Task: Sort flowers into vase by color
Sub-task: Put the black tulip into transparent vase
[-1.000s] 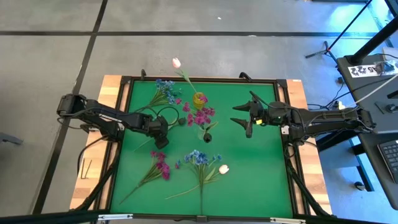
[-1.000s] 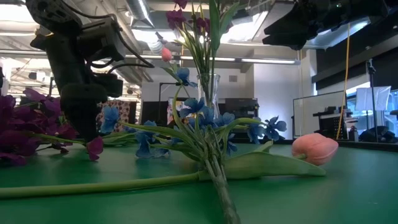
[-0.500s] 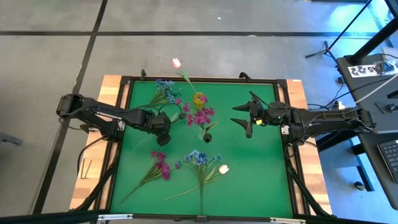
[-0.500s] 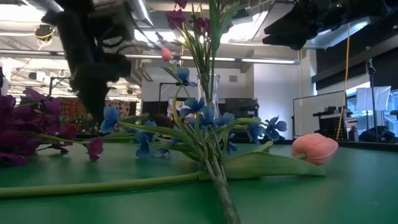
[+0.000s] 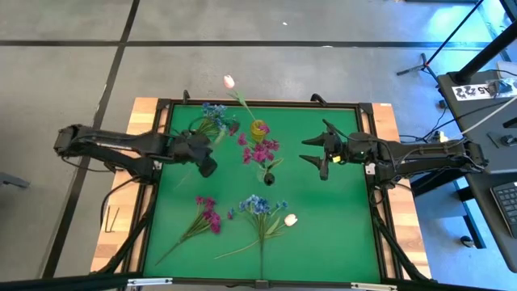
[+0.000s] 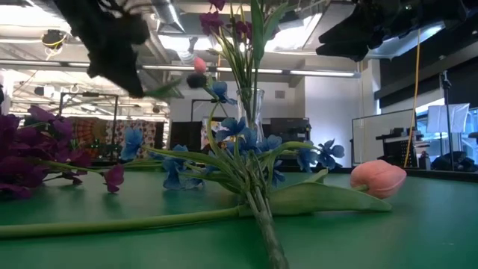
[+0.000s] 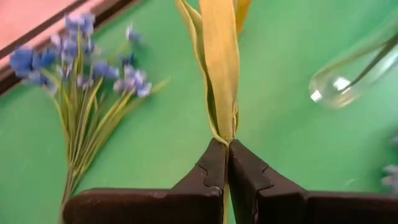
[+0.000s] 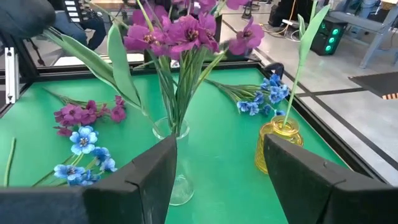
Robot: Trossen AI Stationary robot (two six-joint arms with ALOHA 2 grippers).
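My left gripper (image 5: pixel 207 166) hangs over the mat's left half, shut on a green-leaved stem (image 7: pixel 219 68). The stem's dark head (image 6: pixel 196 81) shows high in the low view. A yellow vase (image 5: pixel 258 129) holds a white-pink tulip (image 5: pixel 229 81). A clear glass vase (image 8: pixel 174 163) holds magenta flowers (image 5: pixel 260 152). Resting on the mat are a blue spray (image 5: pixel 212 117) at the far side, and a magenta spray (image 5: pixel 206 217), a blue spray (image 5: pixel 258 206) and a tulip (image 5: pixel 290 219) at the near side. My right gripper (image 5: pixel 320 153) hovers open, right of the vases. My left gripper pinches the stem's folded green leaves (image 7: pixel 224 132) between its two fingertips (image 7: pixel 211 163). The leaves run on past the fingers, along their line. The fingers slant downward over the mat. The stem is lifted clear of the table, its dark head up in the air.
A dark raised frame (image 5: pixel 258 103) borders the green mat. The two vases stand close together at the mat's middle. Bare mat lies at the right half (image 5: pixel 339 218), under and near my right arm.
My left gripper has risen, tipping closer to level. The dark-headed stem has come up with it, lifted off the mat and clear of it.
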